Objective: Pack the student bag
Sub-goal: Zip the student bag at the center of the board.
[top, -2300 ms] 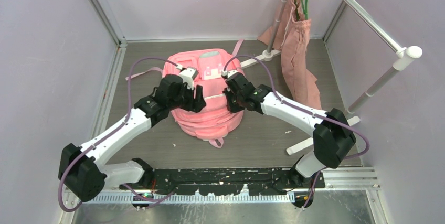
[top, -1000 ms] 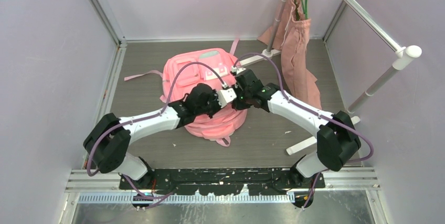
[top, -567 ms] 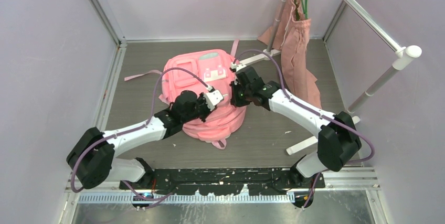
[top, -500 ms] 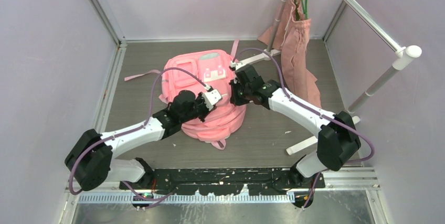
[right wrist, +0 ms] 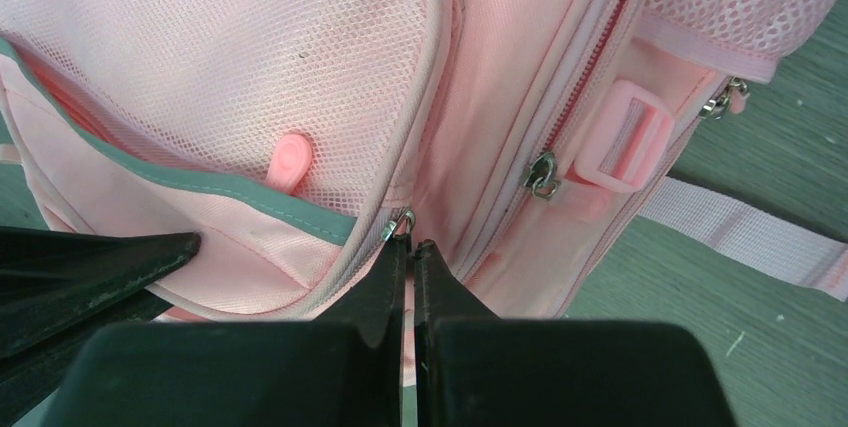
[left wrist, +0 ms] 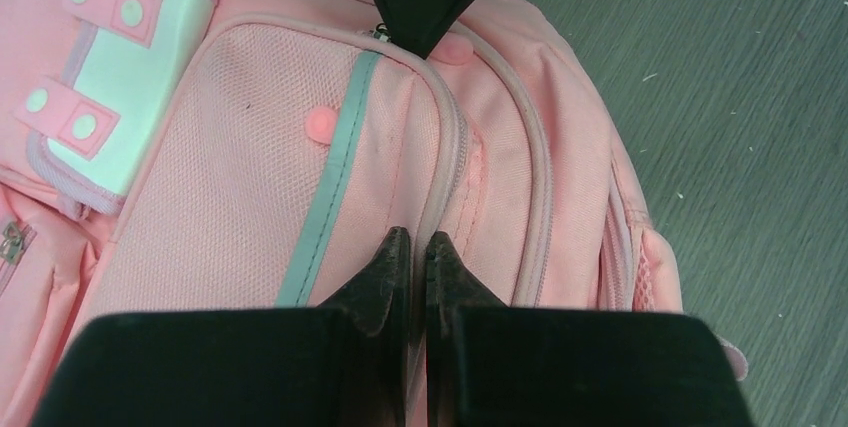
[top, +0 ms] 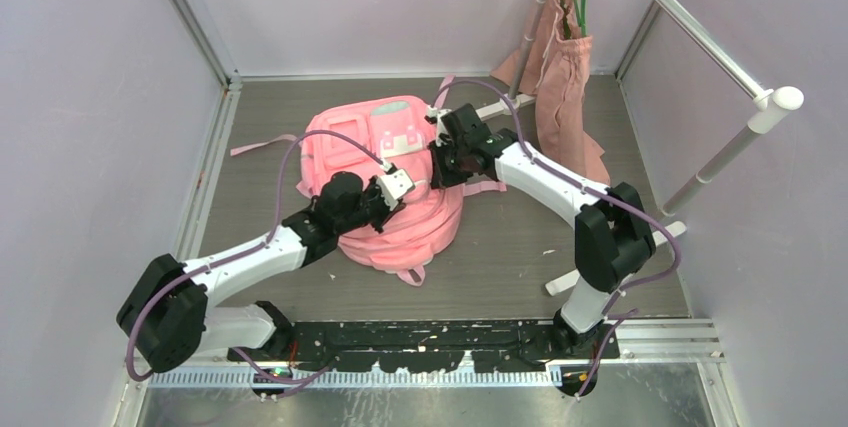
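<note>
The left arm (top: 250,257) and right arm (top: 545,175) share one build: smooth white link shells between bulky matte-black joint housings. A thin mauve cable (top: 300,141) loops loosely along each, and a small white block (top: 397,185) sits just behind the fingers on the left wrist. The left fingers (left wrist: 385,272) and right fingers (right wrist: 388,277) are black wedges, tapering from a broad black body to narrow points.
</note>
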Tool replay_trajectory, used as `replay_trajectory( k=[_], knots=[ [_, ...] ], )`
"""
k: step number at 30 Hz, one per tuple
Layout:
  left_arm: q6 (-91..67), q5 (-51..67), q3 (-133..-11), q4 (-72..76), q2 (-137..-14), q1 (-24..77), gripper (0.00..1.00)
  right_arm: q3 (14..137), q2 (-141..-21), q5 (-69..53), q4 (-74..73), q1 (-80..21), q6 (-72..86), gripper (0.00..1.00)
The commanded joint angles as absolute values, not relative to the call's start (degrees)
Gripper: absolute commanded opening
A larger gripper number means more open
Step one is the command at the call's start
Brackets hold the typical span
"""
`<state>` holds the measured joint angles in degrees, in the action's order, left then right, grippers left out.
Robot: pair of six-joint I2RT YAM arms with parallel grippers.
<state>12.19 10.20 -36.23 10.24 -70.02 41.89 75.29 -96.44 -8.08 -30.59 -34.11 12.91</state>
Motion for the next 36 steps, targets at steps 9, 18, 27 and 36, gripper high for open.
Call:
replay_trajectory(
  k=[9, 18, 27, 36],
  knots=[
    [8.77, 16.86, -36.15, 1.31, -63.48, 42.45, 0.00, 83.32, -96.83, -9.93, -28.36, -27.65, 0.55, 0.01],
    [7.80, 17.80, -33.10, 2.21, -59.83, 42.45, 0.00, 90.65, -99.99, -6.93, -33.88, -27.56, 2.49, 0.42],
    [9.54, 17.27, -28.69, 5.18, -53.88, 42.33, 0.00, 74.30, -84.51, -7.04, -26.15, -27.38, 11.99, 0.58],
    [1.82, 9.50, -29.63, 4.82, -48.72, 42.28, 0.53, 66.05, -75.15, 1.63, -26.69, -27.39, 19.73, 0.74]
  ],
)
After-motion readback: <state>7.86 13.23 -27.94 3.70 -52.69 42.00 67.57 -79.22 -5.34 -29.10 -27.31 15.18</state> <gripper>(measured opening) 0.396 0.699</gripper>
